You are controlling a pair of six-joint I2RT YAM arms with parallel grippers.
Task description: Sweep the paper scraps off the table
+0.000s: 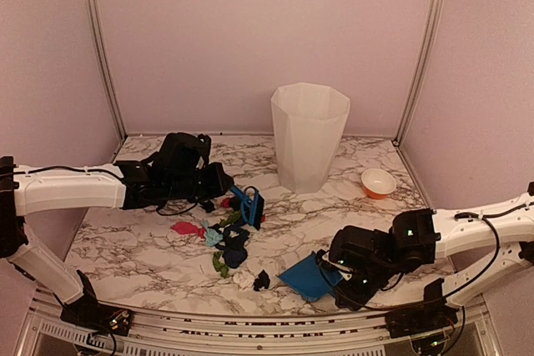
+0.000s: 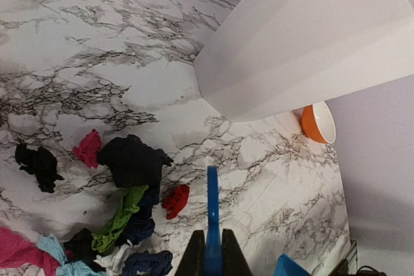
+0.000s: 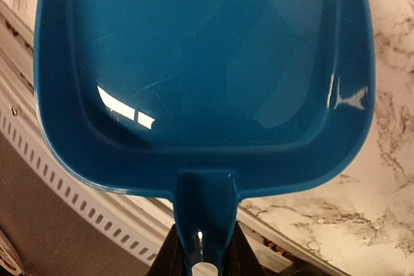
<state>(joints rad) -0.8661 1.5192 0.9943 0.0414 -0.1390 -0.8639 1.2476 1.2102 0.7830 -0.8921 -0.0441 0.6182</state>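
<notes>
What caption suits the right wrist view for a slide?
Right gripper holds the empty blue dustpan by its handle, over the table edge.

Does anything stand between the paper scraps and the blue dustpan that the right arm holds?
Nothing visible does. Only bare table lies between the nearest paper scraps and the dustpan; the white bin stands farther back, off that path.

One bin (image 1: 309,135), one bowl (image 1: 378,183), one dustpan (image 1: 306,277), one brush (image 1: 249,204) (paper scraps (image 1: 234,239): roughly a dozen).

Left end effector (image 1: 236,195) and right end effector (image 1: 328,268) are clamped.
</notes>
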